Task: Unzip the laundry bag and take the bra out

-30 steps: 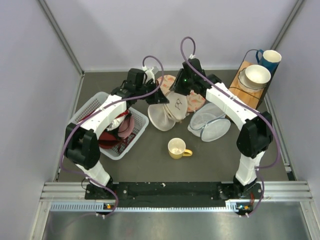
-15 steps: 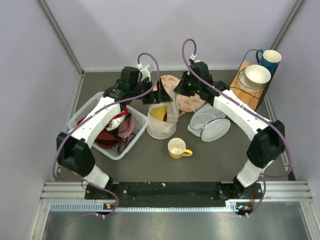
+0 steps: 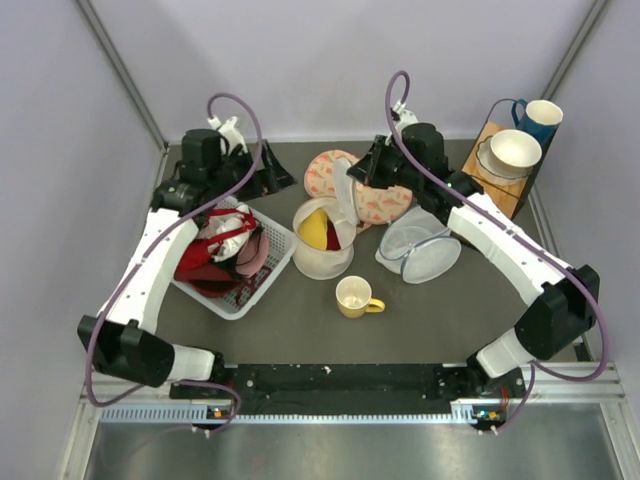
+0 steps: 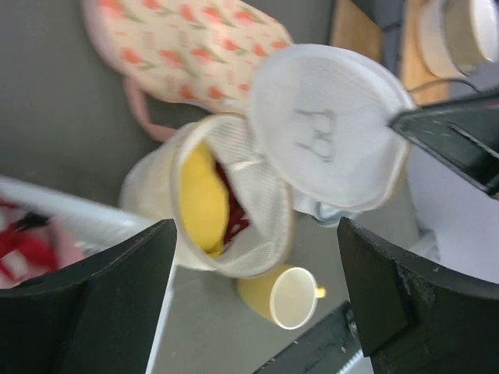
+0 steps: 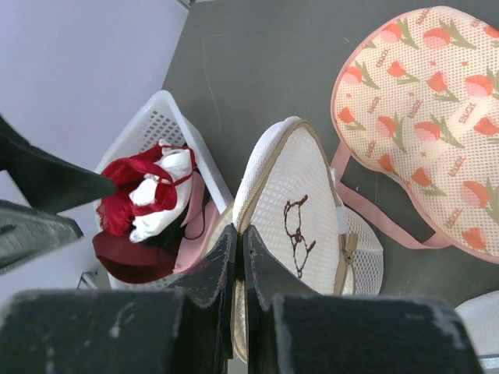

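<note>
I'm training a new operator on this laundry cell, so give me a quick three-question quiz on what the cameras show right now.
1. True or false: the laundry bag is zipped shut.
2. Fill in: the bra showing inside the bag is coloured ____.
3. What is the right gripper pinching? A) nothing B) the bag's lid C) the bra

Key: 1 false, the lid is raised off the bag's open mouth; 2 yellow; 3 B.
</note>
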Controlling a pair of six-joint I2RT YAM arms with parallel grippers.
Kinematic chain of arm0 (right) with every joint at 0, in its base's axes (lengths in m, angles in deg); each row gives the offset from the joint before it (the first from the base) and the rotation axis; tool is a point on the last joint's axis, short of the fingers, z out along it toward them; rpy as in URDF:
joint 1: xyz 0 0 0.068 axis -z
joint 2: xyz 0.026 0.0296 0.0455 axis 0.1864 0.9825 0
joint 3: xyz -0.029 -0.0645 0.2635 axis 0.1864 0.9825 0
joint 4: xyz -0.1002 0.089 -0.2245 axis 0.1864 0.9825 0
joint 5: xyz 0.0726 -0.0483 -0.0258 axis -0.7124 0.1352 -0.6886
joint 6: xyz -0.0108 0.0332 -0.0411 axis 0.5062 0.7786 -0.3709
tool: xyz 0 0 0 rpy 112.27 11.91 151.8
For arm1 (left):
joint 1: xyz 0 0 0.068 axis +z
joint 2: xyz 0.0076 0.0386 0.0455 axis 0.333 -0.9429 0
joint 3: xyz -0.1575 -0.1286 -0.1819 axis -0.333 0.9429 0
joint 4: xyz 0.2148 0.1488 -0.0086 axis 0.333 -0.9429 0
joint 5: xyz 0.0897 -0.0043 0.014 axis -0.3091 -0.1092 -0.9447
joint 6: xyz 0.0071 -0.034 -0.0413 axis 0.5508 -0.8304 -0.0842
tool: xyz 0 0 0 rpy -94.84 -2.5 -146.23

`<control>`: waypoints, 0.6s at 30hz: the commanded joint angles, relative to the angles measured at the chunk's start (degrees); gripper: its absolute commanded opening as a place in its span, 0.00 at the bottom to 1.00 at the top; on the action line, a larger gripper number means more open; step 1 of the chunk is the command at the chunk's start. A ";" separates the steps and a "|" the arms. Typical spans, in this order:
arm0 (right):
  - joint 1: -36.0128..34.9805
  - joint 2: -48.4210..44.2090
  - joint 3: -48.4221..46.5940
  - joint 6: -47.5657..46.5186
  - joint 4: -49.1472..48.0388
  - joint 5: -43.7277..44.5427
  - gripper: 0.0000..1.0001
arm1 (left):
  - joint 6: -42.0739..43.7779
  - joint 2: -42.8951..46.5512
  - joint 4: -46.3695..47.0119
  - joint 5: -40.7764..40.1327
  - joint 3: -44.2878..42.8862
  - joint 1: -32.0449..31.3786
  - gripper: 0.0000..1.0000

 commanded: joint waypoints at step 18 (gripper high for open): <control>0.57 -7.63 6.44 -0.54 -6.80 -1.53 0.00 | 7.75 0.75 -13.65 -15.43 -7.02 -9.82 0.68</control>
